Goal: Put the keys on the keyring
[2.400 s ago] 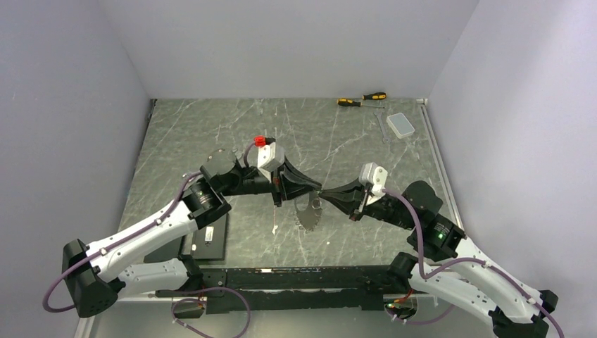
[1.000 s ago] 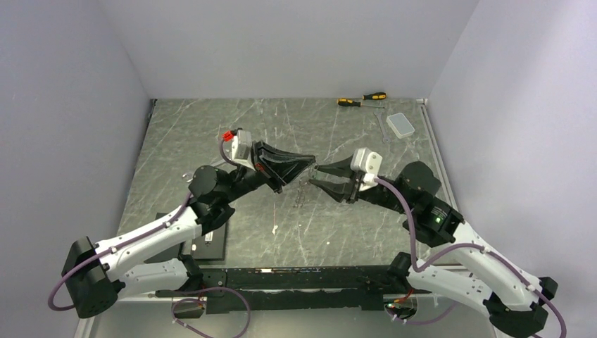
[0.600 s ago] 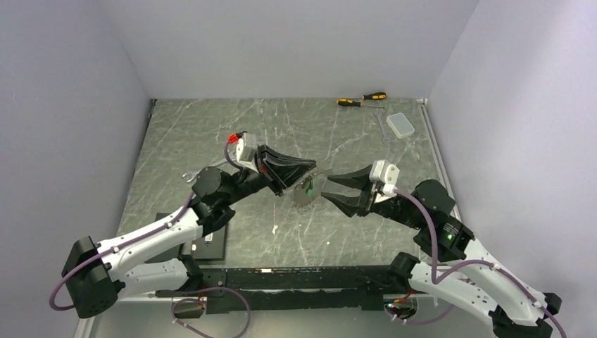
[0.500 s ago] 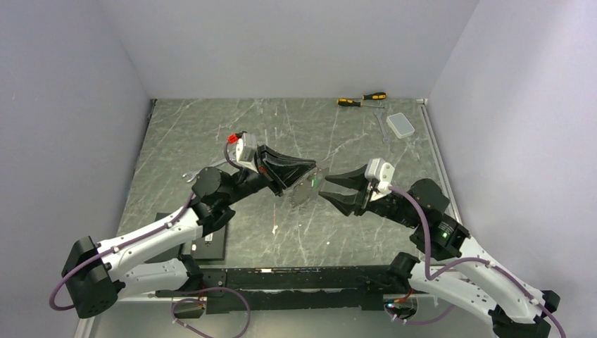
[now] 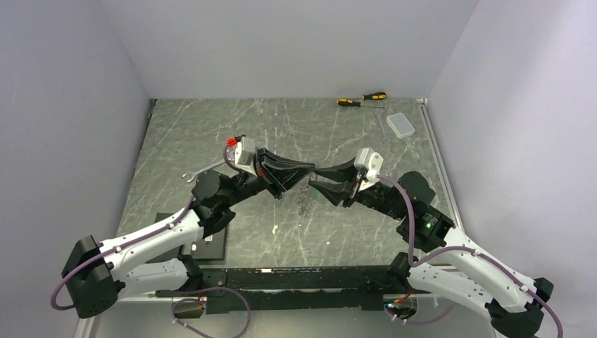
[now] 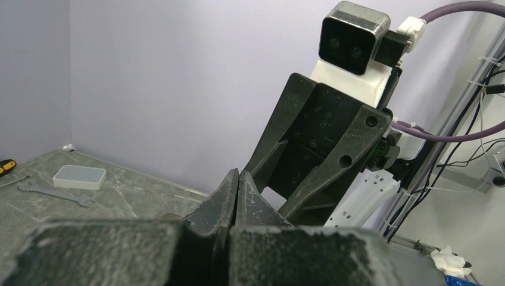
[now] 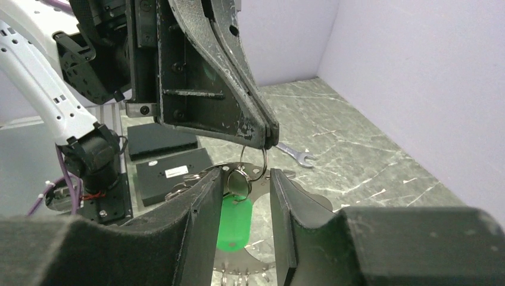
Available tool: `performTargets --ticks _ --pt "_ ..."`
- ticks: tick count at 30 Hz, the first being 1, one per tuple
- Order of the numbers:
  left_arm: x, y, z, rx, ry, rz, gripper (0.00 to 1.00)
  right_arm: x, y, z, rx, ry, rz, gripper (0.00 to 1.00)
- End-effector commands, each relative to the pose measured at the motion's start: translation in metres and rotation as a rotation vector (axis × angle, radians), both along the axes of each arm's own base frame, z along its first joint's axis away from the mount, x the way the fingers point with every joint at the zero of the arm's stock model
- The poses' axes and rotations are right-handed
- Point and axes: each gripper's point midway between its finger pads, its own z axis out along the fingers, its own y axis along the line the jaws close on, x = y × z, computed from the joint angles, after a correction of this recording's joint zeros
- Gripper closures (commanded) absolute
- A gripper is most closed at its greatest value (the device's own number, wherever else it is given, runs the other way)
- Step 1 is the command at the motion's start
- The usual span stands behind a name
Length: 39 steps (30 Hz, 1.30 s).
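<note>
My left gripper [image 5: 312,169] is shut, its tip [image 7: 269,136] pinching a thin wire loop [image 7: 253,162] held above the table. From the loop hang the keyring [image 7: 244,266], a large silver toothed ring, and the key [image 7: 234,219] with its bright green head. In the top view the keyring [image 5: 304,202] shows edge-on below both tips. My right gripper [image 7: 241,202] is open, its fingers either side of the green key without touching it; it meets the left tip in the top view [image 5: 315,178]. In the left wrist view my shut fingers [image 6: 237,179] hide the ring.
A silver wrench [image 5: 199,171] lies left of the arms. Flat black boxes [image 5: 211,239] sit at the near left. Two yellow-and-black screwdrivers [image 5: 361,99], a second wrench [image 5: 382,127] and a small white box [image 5: 401,124] are at the far right corner.
My right gripper has moved left and up to the left gripper's tip, now open, and straddles the green key. The hanging ring has turned edge-on to the top camera.
</note>
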Motion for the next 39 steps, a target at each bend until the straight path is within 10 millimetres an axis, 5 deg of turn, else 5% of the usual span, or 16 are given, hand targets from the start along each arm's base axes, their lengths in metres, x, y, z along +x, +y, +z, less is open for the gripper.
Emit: performTargets --ticks 1,4,10,19,25,28,35,39 --pt "-0.014 0.012 0.026 -0.09 -0.057 -0.031 1.0 0.002 -0.003 0.032 0.094 -0.051 -0.019 0.63" --pt "-0.014 0.012 0.026 -0.094 -0.057 -0.03 1.0 0.003 -0.003 0.034 0.098 -0.056 -0.022 0.7" --pt "-0.014 0.012 0.026 -0.096 -0.059 -0.026 1.0 0.001 0.001 0.029 0.077 -0.051 -0.003 0.98" --pt "-0.016 0.008 0.019 -0.019 -0.074 -0.031 0.99 -0.002 -0.002 0.026 0.046 -0.067 0.0 1.0" --pt "-0.027 0.011 0.01 0.157 -0.125 -0.051 0.66 -0.006 -0.007 0.018 -0.017 -0.069 0.007 1.0" --pt "-0.035 0.015 -0.012 0.345 -0.14 -0.08 0.52 -0.011 -0.008 0.006 -0.087 -0.049 0.029 1.0" --pt "-0.062 0.026 -0.045 0.634 -0.21 -0.254 0.36 -0.024 -0.015 -0.02 -0.281 0.0 0.098 1.0" --pt "-0.056 0.026 -0.063 0.723 -0.235 -0.26 0.35 -0.03 -0.018 -0.025 -0.337 0.007 0.122 1.0"
